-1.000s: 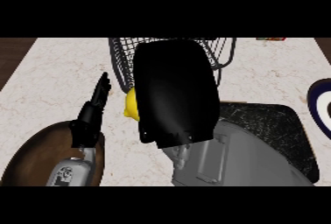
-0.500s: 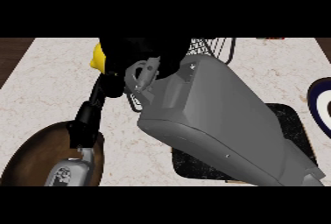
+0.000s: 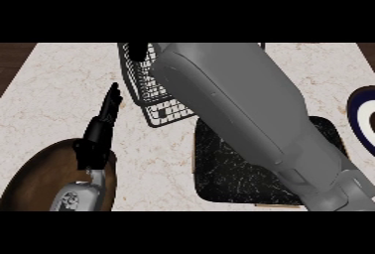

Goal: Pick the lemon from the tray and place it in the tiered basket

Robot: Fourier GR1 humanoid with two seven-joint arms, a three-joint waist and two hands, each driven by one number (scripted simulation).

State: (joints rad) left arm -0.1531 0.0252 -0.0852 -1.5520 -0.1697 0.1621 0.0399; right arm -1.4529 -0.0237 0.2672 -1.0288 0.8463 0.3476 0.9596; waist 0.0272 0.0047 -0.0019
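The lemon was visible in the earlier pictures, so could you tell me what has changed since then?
The right forearm has swung up over the tiered basket. The lemon, seen at the right hand earlier, no longer shows, and only a black bit of that hand still does; whether it was released cannot be told. The left hand, the tray and the basket stayed put.

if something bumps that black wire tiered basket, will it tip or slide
The black wire tiered basket is open mesh, so probably light and apt to slide on the smooth marble counter. Its flat lower shelf looks broad, so tipping seems less likely.
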